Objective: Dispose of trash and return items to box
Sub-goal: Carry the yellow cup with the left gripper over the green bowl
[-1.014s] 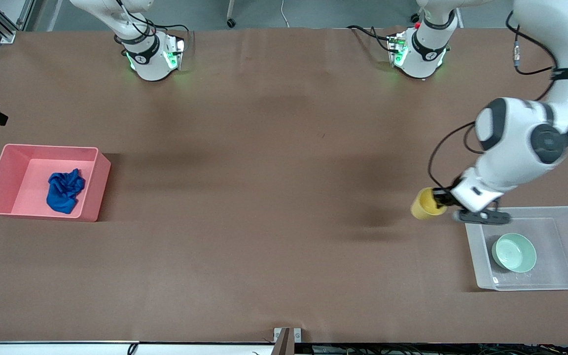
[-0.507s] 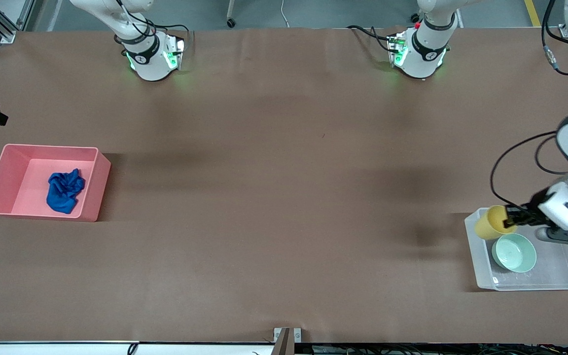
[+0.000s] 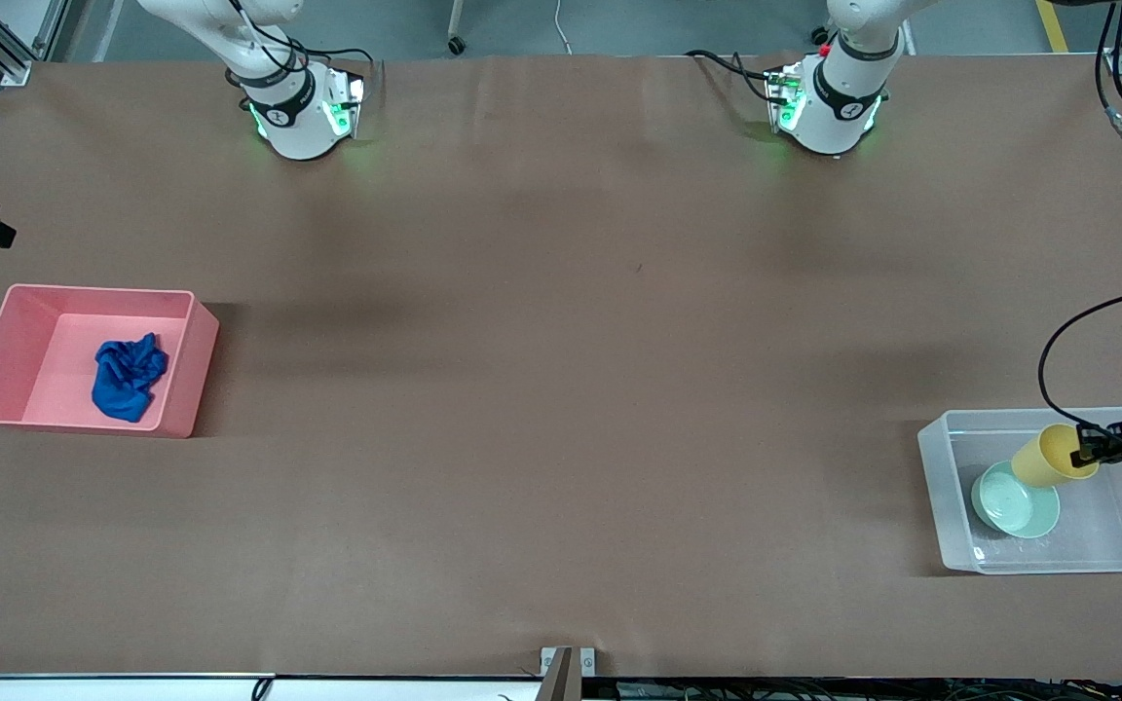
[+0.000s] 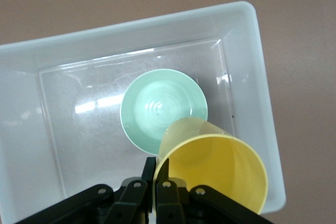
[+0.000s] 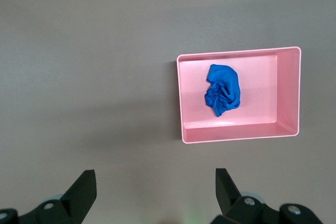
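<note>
My left gripper is shut on the rim of the yellow cup and holds it tilted over the clear box, above the mint-green bowl that lies in the box. In the left wrist view the cup is pinched at my left gripper, with the bowl below it in the box. The blue cloth wad lies in the pink bin. My right gripper is open, high over the table; its view shows the wad in the bin.
The pink bin stands at the right arm's end of the table, the clear box at the left arm's end. Brown table surface lies between them. Both arm bases stand along the table's top edge.
My left gripper has carried the yellow cup from beside the box to over the box, above the bowl. The right arm has not moved.
</note>
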Motion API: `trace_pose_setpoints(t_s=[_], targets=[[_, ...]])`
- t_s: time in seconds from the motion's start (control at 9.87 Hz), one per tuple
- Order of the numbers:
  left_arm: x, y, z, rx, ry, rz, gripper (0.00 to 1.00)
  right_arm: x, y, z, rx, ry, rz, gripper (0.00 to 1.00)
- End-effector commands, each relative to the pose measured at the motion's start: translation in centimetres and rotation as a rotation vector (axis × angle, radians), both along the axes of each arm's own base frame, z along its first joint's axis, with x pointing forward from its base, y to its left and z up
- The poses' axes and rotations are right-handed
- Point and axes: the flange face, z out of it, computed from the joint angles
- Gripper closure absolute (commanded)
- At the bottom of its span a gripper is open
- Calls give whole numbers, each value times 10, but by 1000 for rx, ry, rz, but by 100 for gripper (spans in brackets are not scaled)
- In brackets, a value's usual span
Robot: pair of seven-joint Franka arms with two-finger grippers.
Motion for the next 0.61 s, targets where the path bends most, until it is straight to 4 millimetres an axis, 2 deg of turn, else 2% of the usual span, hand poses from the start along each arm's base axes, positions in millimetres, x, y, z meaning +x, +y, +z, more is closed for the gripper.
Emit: trace_pose_setpoints(t_s=[0.0,0.2,0.41,0.51], targets=[[6,13,-38,7,41,0,100,-4,0,3,-14,2,8,0],[10,14,-60,1,25,20,100,-4,0,3,-14,2,8,0],[5,32,-86,-7,27,50,99,-4,0,3,-14,2,8,0],[6,33,-92,-1,9,50,95,-4,0,3,-14,2,8,0]])
